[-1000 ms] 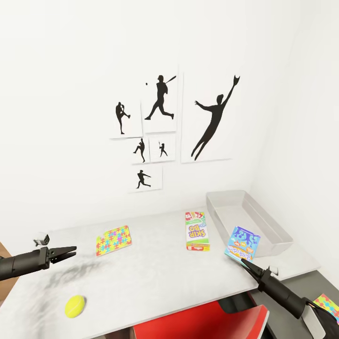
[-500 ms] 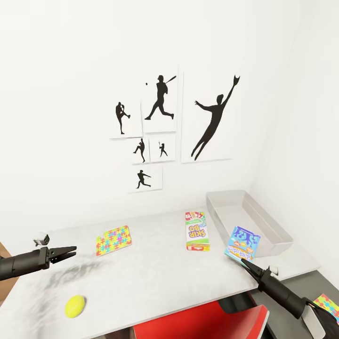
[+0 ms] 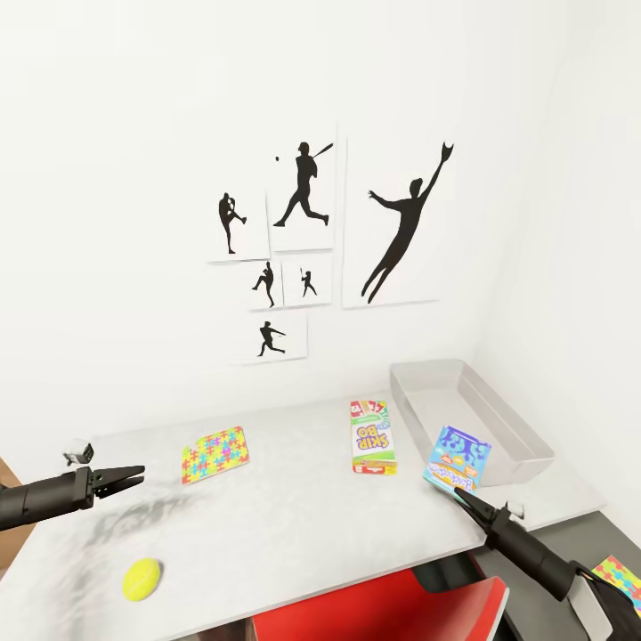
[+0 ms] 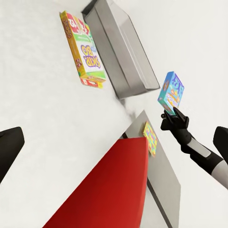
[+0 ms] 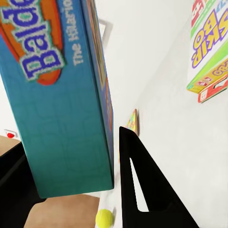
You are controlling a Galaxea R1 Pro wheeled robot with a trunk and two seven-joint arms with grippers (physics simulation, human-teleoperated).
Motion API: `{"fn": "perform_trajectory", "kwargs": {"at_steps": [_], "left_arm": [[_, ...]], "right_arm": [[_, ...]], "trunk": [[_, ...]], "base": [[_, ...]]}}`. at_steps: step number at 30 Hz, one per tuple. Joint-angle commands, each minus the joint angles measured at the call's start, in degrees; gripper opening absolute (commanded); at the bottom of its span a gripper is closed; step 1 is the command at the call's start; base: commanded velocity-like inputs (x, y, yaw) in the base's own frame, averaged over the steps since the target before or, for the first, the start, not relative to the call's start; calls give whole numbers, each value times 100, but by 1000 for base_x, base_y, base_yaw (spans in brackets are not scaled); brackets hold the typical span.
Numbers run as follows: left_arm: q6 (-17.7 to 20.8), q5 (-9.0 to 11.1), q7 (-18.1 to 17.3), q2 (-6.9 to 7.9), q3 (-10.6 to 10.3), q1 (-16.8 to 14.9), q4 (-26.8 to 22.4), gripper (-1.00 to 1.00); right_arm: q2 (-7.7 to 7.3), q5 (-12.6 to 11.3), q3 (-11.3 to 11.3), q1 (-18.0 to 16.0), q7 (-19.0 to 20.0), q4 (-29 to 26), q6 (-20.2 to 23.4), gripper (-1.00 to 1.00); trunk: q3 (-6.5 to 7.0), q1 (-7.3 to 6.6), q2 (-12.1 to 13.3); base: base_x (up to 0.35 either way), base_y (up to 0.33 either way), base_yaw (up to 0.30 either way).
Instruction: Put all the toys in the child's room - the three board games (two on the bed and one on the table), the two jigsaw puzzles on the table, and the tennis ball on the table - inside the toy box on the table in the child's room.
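Lifted slightly toward the light grey toy box point(image 3: 472, 405), the stiff, light blue cartoon board game point(image 3: 458, 458) stays pinched at its lower edge by the right gripper point(image 3: 463, 495); left gripper point(image 3: 133, 473) empty, wide open

Blue game box point(image 5: 61, 95): top cut off by the edge of my right wrist view; only part of its title reads.
Second puzzle point(image 3: 620, 574): clipped by the head view's edge, partly behind my right arm.
Red chair point(image 3: 383, 610): cut off at the bottom.
My left gripper point(image 4: 114, 142): only finger edges show.
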Motion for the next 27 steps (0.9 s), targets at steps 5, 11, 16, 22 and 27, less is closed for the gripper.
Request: {"fn": "perform_trajectory", "kwargs": {"at_steps": [5,11,16,22,27], "left_arm": [[59,-5,-24,-4,-6,-5,0,100],[61,-5,-24,-9,-8,-5,0,100],[64,-5,-24,-13,-8,-5,0,100],[63,-5,-24,-20,-9,-5,0,100],[64,-5,-24,-24,-9,-5,0,100]], "right_arm": [[-3,1,-11,-8,-23,-12,102,-100],[-58,22,-12,-115,-100,-29,444,-100],[-138,13,-23,-484,-538,-69,728,-100],[-159,10,-26,-855,-753,-74,1086,-100],[-167,-2,-25,-1123,-1009,-76,1192,-100]], "trunk": [[-13,4,-13],[-13,4,-13],[-13,4,-13],[-13,4,-13],[-13,4,-13]], "base": [[0,0,0],[0,0,0],[0,0,0],[0,0,0],[0,0,0]]}}
